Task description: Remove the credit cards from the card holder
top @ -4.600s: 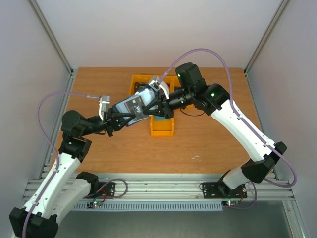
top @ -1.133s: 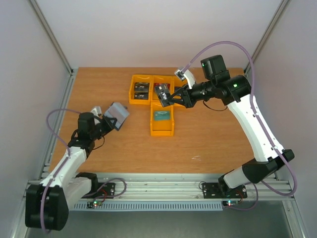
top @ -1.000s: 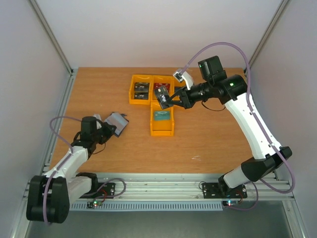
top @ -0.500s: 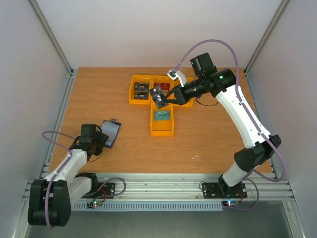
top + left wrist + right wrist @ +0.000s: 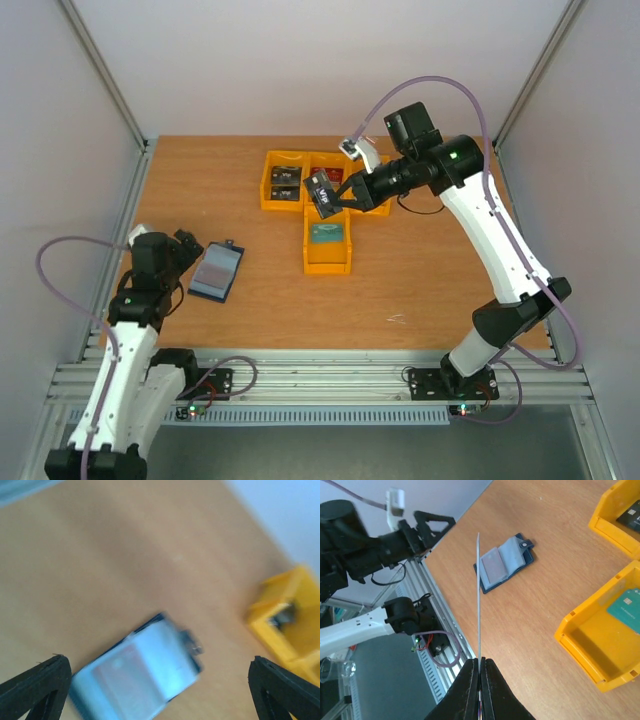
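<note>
Though it blurs, card holder (image 5: pixel 135 672) open, left gripper (image 5: pixel 157 659) spread, right gripper (image 5: pixel 480 661) pinching card (image 5: pixel 478 595)

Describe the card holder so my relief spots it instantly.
On the wooden table, look left of the yellow bins. The card holder lies open there: a small navy folder, pale blue-grey inside, flat on bare wood rather than in a bin.

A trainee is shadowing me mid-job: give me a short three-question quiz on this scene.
1. True or false: the card holder lies open on the table, ungripped by the left end effector.
2. What does the right end effector grip? A) a dark card B) the card holder C) nothing
3. Fill in: the teal card lies in a ___ bin.
Key: 1 true; 2 A; 3 yellow.
</note>
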You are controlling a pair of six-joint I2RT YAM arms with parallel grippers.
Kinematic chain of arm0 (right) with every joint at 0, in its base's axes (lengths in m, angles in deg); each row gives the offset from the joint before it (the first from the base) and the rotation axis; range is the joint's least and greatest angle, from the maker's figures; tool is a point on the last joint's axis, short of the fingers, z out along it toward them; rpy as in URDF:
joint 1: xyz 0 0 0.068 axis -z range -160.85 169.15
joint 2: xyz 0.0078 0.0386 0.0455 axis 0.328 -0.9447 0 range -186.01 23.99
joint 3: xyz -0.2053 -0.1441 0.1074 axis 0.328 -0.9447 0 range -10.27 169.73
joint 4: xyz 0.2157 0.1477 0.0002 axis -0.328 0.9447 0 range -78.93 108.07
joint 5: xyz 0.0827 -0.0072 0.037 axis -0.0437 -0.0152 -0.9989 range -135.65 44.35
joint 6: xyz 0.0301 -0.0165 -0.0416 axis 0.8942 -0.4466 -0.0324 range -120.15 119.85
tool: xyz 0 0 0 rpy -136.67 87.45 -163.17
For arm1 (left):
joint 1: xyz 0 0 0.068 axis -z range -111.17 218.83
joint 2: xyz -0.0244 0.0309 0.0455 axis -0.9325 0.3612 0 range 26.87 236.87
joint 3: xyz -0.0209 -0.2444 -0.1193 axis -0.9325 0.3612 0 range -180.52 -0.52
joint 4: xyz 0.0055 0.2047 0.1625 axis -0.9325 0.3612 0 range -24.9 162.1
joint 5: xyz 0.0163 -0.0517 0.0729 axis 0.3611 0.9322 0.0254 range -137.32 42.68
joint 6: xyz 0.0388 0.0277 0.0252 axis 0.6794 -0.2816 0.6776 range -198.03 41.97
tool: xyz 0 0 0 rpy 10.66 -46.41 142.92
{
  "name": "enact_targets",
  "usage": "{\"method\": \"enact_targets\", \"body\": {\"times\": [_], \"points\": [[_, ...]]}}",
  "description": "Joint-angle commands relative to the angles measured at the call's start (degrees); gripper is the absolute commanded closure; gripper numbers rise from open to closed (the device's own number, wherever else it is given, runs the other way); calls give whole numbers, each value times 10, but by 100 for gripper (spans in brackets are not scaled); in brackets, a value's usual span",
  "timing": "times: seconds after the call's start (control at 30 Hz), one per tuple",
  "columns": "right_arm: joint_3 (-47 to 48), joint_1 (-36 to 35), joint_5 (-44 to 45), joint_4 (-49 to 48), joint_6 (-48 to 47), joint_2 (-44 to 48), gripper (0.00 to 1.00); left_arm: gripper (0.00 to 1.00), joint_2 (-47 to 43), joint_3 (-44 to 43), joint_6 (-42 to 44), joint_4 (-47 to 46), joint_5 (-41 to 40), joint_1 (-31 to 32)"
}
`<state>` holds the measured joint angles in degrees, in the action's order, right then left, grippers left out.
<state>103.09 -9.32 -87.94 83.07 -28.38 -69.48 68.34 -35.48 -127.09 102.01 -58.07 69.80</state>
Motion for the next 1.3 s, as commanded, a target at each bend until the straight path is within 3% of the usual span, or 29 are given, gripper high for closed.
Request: {"method": "enact_targets", "body": {"times": [0.0, 0.07, 0.13, 0.17, 0.3, 0.43, 0.5, 0.63, 0.8, 0.97, 1.27], "points": [[44, -6, 20, 50, 39, -4, 99, 3, -63, -10, 282, -210, 105, -3], [55, -6, 16, 60, 52, -11, 99, 4, -80, 3, 388, -360, 252, 0], [67, -7, 6, 67, 66, -22, 99, 7, -73, -4, 517, -413, 399, 15], [74, -9, 2, 74, 73, -28, 99, 7, -68, -10, 591, -414, 436, 29], [105, -26, 1, 83, 94, -49, 99, 8, -52, -6, 908, -418, 444, 134], [112, -42, -22, 66, 131, -58, 99, 8, -16, 29, 1323, -490, 504, 178], [112, -52, -25, 59, 140, -61, 99, 9, 20, 37, 1404, -586, 506, 194], [112, -68, -27, 49, 154, -66, 99, 12, 95, 27, 1480, -731, 488, 220], [113, -84, -35, 28, 162, -75, 99, 21, 111, 10, 1506, -721, 492, 251], [113, -85, -32, 34, 158, -82, 99, 42, 110, 10, 1495, -728, 472, 268], [123, -86, -28, 54, 140, -86, 99, 97, 103, 16, 1474, -726, 458, 274]]}}
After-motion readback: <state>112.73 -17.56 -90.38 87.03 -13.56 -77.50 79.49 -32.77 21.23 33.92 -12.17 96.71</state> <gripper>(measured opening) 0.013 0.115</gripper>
